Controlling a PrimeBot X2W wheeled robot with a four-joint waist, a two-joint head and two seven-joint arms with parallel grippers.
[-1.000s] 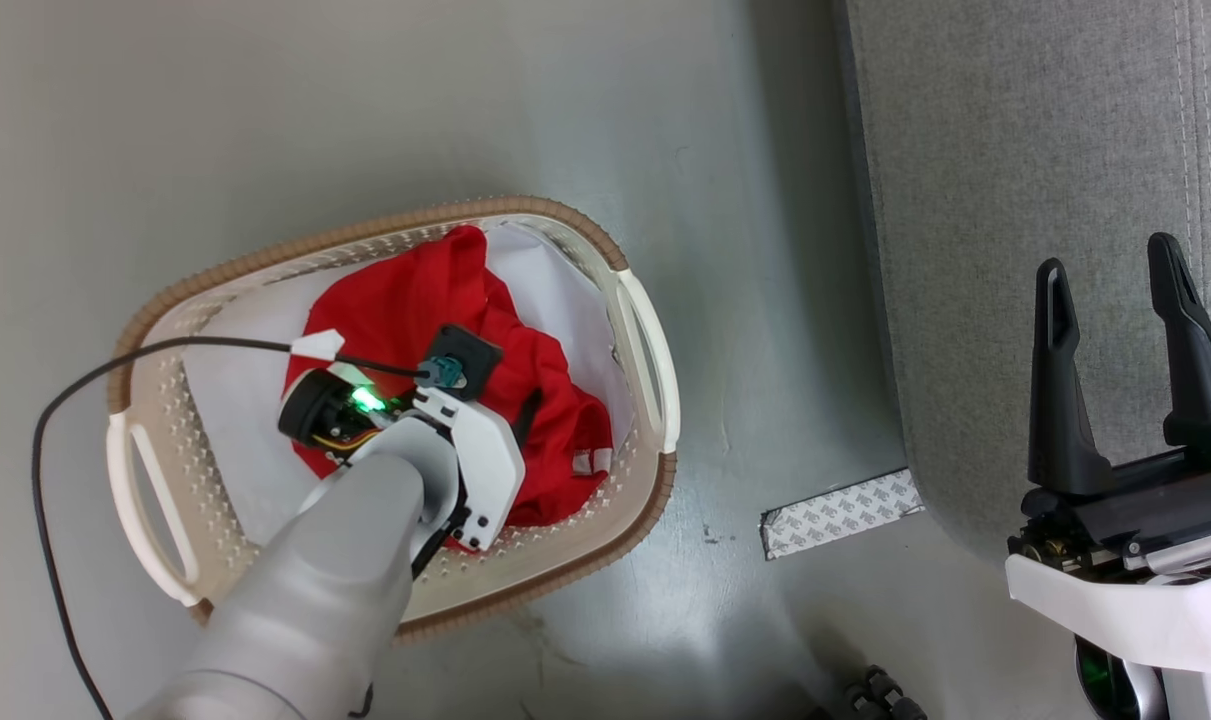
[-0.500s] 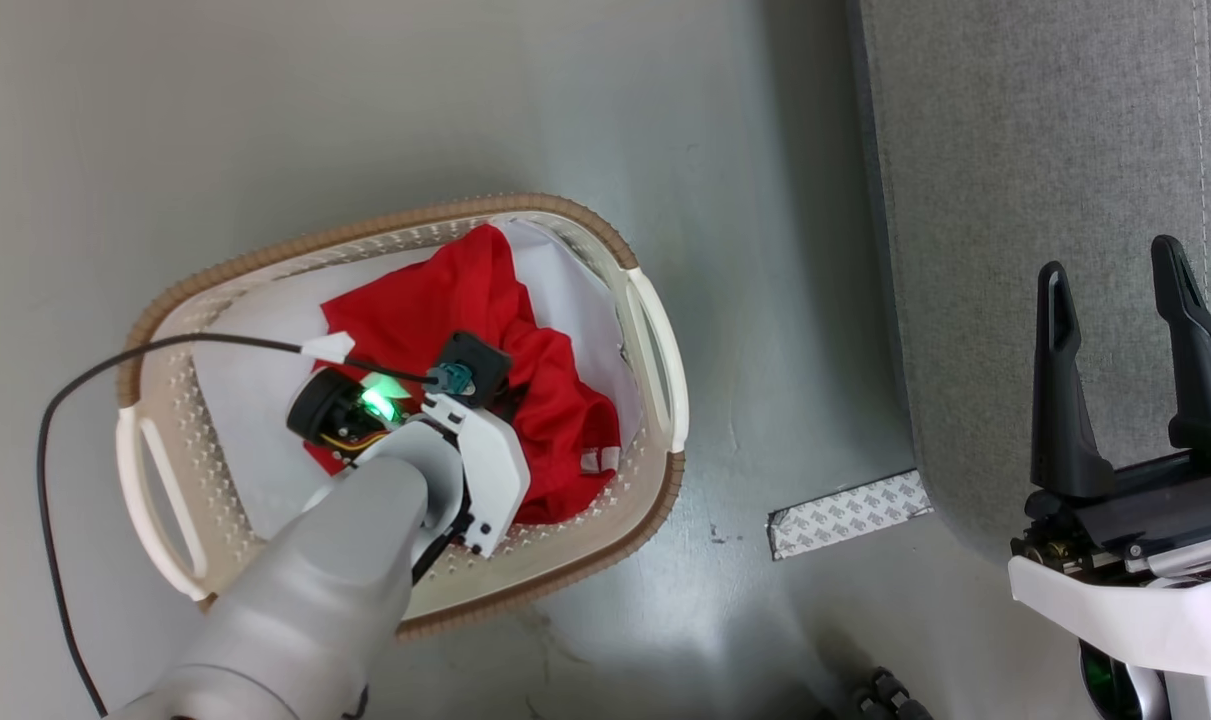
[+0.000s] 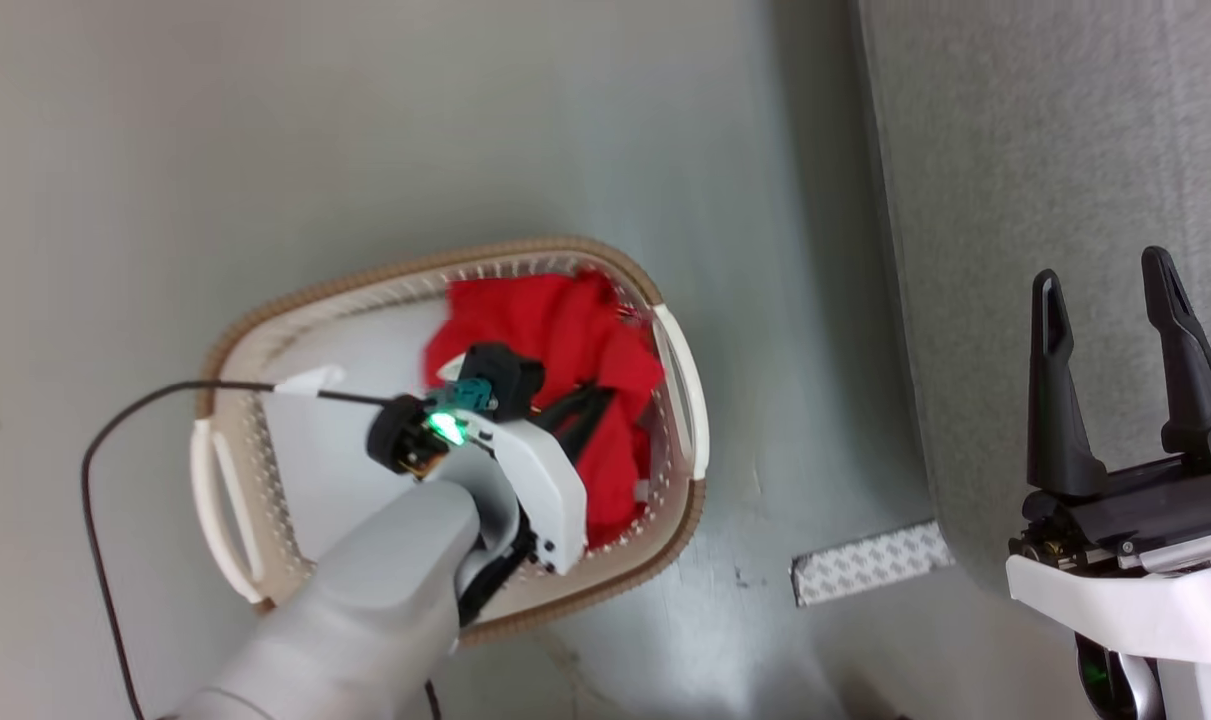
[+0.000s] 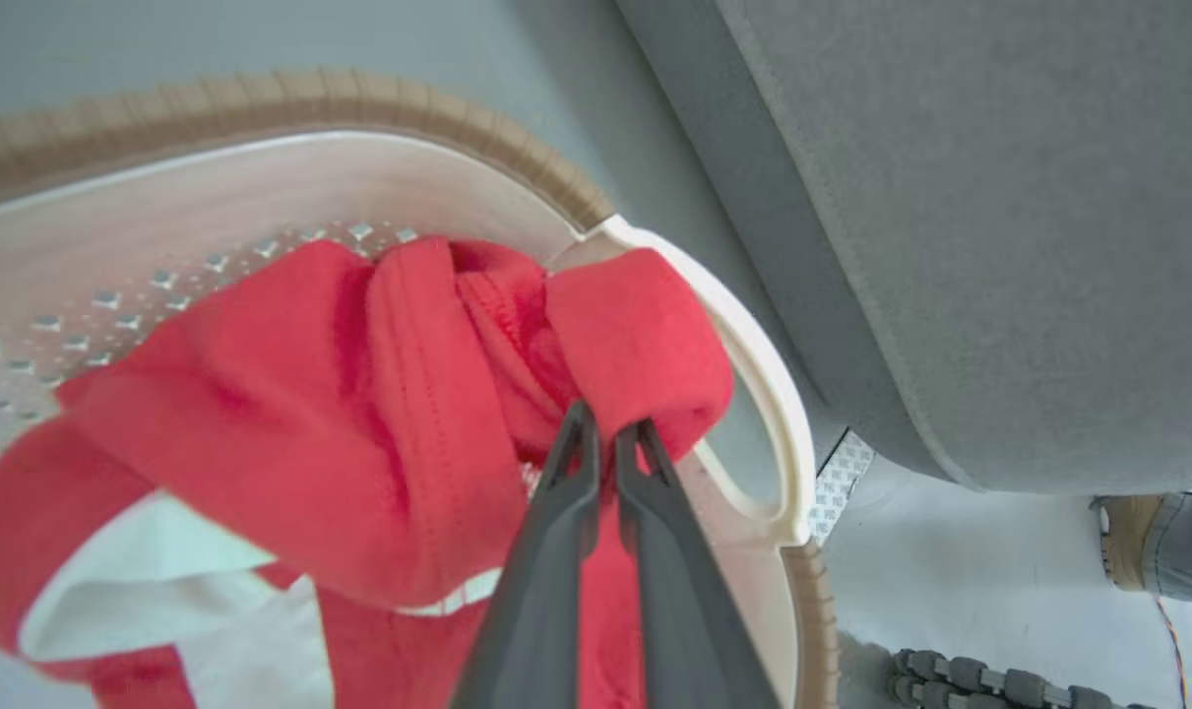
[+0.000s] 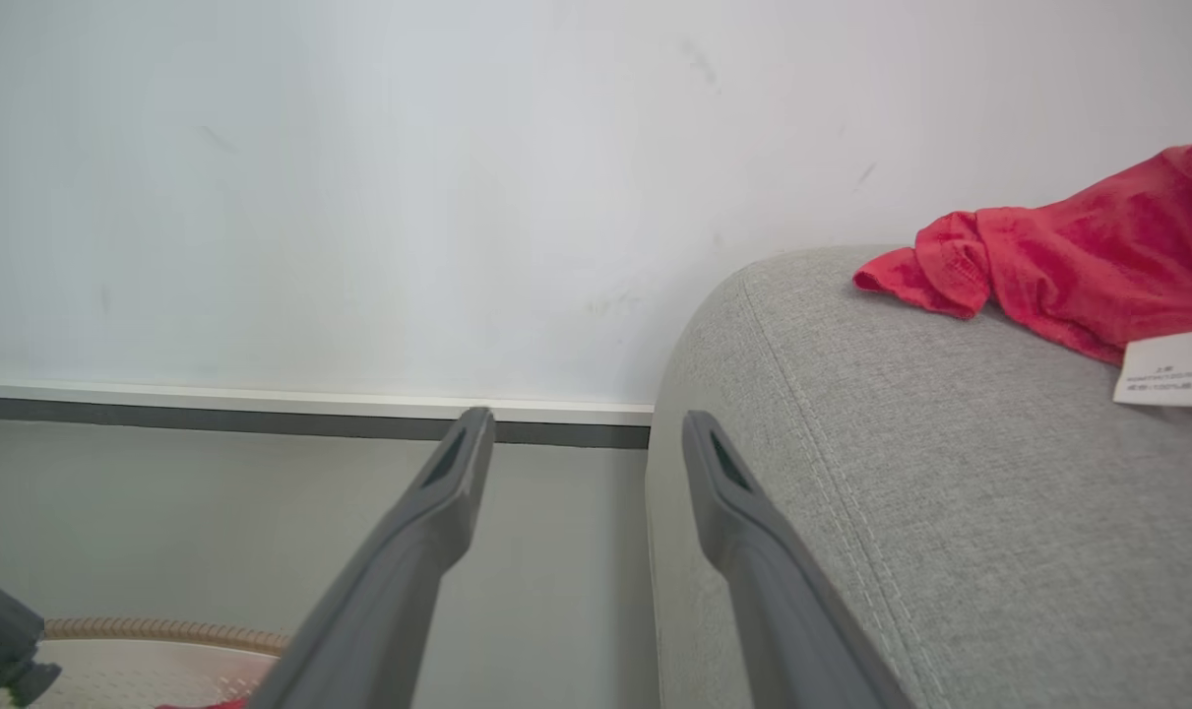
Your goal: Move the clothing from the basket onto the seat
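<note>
A white label (image 5: 1164,369) hangs from a red garment (image 5: 1078,256) lying on the seat (image 3: 1045,150), at the upper right of the right wrist view. Its dark print is too small to read. A pale tape patch (image 3: 870,562) on the grey floor (image 3: 265,120), lower centre-right in the head view, carries a faint repeating print that is also unreadable.

The jersey (image 4: 290,423) sits bunched in the right end of the basket (image 4: 261,167), near the centre of the head view. The left gripper (image 4: 605,428) is clamped on a fold of it, its dark fingers almost together with red cloth pinched at the tips. In the head view, which is blurred, the pale left forearm (image 3: 365,600) and wrist cover part of the jersey, but not the dark fingertips.

The jersey is soft knit with stitched seams. A white patch at the lower left of the left wrist view may be trim or other cloth; I cannot tell.

The basket is oval cream plastic pierced with small holes, with a ribbed brown rim and smooth looped handles. A white cloth (image 3: 335,450) lies in its left half.

The right gripper (image 3: 1101,270), at the lower right of the head view, has its fingers apart and holds nothing. The seat is grey woven fabric with rounded, stitched edges, cut off at the top and right. A person's shoe (image 4: 1127,537) shows at the right edge of the left wrist view.
</note>
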